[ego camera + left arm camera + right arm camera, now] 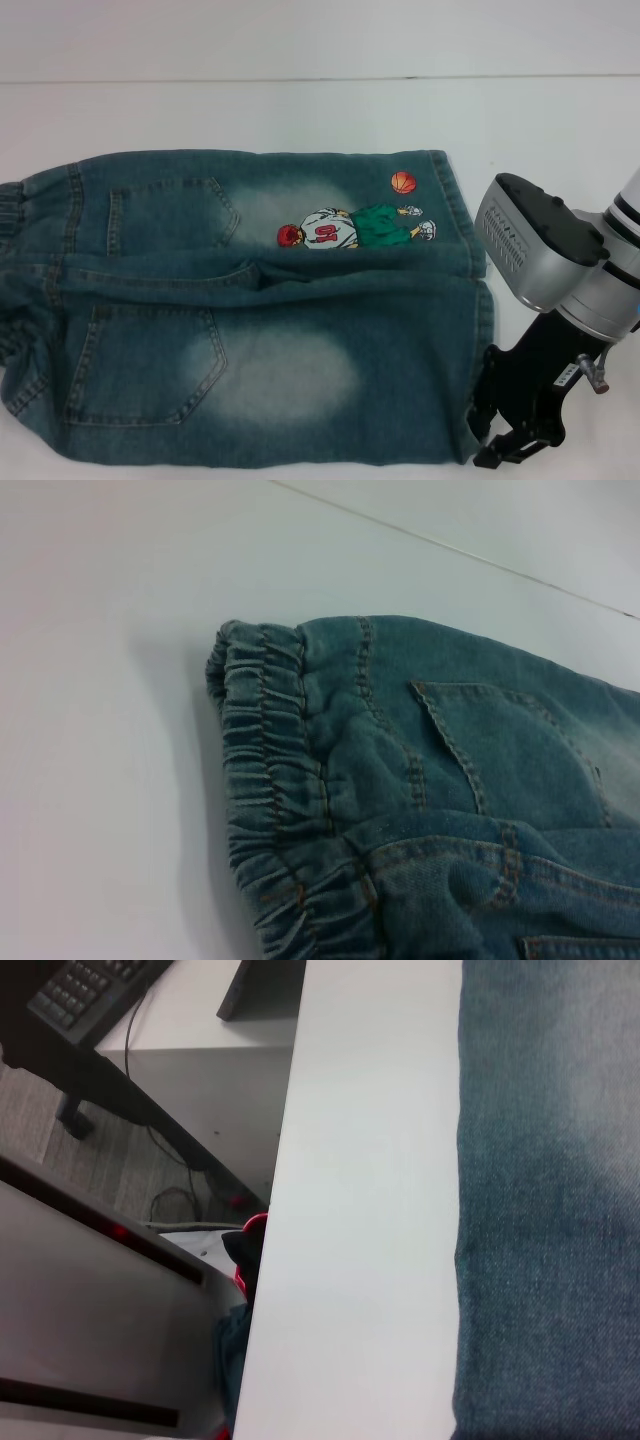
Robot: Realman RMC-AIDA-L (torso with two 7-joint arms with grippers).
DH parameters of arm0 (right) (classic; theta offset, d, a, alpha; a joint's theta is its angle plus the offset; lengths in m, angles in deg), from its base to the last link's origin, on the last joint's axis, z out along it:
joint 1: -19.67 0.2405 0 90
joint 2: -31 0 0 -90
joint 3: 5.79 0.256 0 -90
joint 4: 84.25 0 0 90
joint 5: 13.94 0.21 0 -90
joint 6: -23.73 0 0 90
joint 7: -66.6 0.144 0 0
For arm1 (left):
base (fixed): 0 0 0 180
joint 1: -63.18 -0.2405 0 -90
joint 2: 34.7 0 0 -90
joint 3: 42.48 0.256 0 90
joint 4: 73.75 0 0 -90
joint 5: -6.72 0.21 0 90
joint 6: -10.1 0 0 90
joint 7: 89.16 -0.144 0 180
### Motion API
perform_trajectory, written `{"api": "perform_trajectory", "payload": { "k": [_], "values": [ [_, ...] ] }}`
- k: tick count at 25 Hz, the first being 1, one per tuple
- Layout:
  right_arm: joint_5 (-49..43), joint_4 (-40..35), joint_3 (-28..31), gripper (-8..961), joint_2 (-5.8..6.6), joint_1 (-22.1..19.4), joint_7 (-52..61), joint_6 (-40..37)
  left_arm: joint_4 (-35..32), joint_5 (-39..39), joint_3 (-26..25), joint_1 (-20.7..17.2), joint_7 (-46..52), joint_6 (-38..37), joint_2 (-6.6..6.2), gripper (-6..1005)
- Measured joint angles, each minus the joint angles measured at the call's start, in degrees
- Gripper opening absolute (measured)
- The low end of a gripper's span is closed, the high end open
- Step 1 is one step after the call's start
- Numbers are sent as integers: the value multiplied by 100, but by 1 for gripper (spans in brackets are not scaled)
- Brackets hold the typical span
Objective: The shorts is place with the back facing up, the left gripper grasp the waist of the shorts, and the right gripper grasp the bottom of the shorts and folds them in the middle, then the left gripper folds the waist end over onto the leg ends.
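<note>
The white tabletop [300,110] carries the denim shorts [250,310], spread flat with the back pockets up; their long axis runs along the near edge, the elastic waist [262,780] toward the left edge and the leg hems toward the right; a basketball-player print [355,228] marks the far leg; the right gripper [515,435] hangs at the near right corner, just beside the near leg's hem, and it stands partly open; the left gripper is out of sight.
</note>
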Motion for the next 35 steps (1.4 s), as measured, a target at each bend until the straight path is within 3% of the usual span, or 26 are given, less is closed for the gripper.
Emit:
{"api": "perform_trajectory", "payload": {
  "k": [12,21,29,35],
  "values": [
    [10,8,-13,51,8,-4,-64,50,0,0,0,-5,0,1,-3,51],
    [208,-41,194,29,79,-190,-330,-4,13,-1,-27,10,0,-64,-9,52],
    [933,-149,1671,29,407,-655,-951,-161,91,-407,-65,0,41,-200,-21,51],
    [1731,-131,2312,29,485,-1071,-1330,-7,192,-737,-269,18,51,-52,-29,52]
  ]
}}
